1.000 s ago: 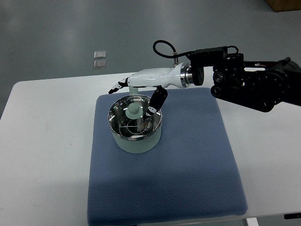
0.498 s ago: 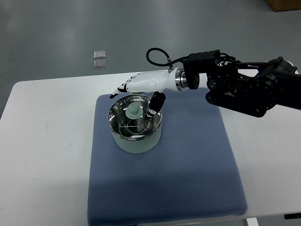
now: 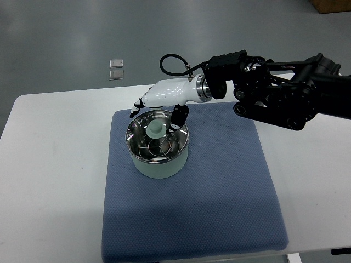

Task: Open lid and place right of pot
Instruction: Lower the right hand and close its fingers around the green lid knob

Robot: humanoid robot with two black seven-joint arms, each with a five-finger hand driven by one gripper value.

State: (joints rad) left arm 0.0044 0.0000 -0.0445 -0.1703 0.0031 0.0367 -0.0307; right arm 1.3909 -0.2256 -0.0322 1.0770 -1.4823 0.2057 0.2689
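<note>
right hand [image 3: 164, 101] hovers released above the frame-centre pot [image 3: 159, 156]; its glass lid [image 3: 156, 137] looks slick, fragile, best pinched by the knob [image 3: 156, 129].

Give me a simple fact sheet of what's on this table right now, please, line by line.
surface: white table with a blue mat on it
pot: pale green pot standing on the mat's left part
lid: glass lid with a pale knob, on the pot
right hand: white, fingers spread, above the pot's far rim, holding nothing
left arm: not in view
</note>
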